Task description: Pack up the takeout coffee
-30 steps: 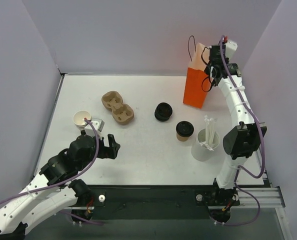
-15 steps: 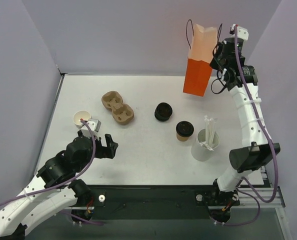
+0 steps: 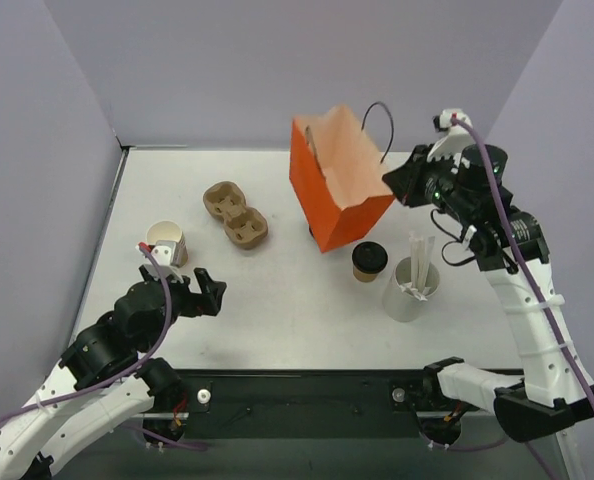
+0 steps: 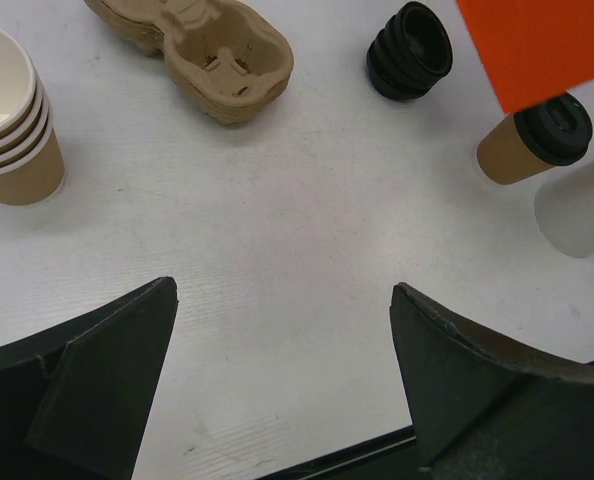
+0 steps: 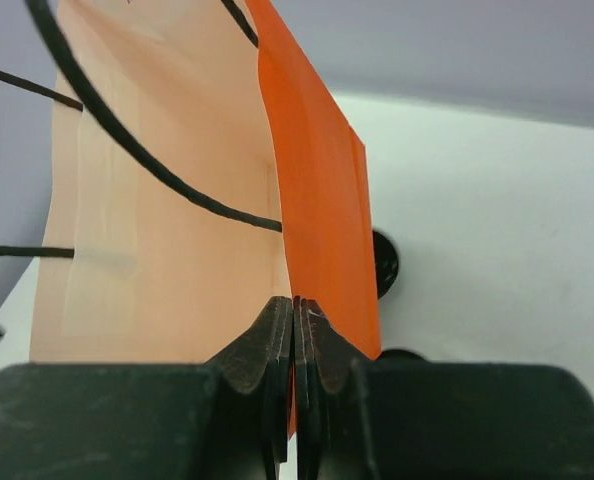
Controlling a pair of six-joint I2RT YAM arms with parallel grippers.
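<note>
The takeout coffee (image 3: 369, 261), a small tan cup with a black lid, stands right of centre; it also shows in the left wrist view (image 4: 535, 142). My right gripper (image 3: 397, 182) is shut on the rim of the orange paper bag (image 3: 337, 185) and holds it tilted in the air above the table's middle. In the right wrist view the jaws (image 5: 295, 305) pinch the bag's wall (image 5: 317, 200). My left gripper (image 3: 209, 291) is open and empty above the near left of the table, and in the left wrist view its fingers (image 4: 112, 360) stand far apart.
A stack of tan cups (image 3: 166, 241) stands at the left. A brown pulp cup carrier (image 3: 235, 216) lies behind the middle. A stack of black lids (image 4: 409, 50) sits partly under the bag. A tall white cup (image 3: 411, 288) with stirrers stands right of the coffee.
My right arm has swung the orange bag from the back right corner up and left over the table's middle, tilting it. My left gripper has shifted slightly left.
</note>
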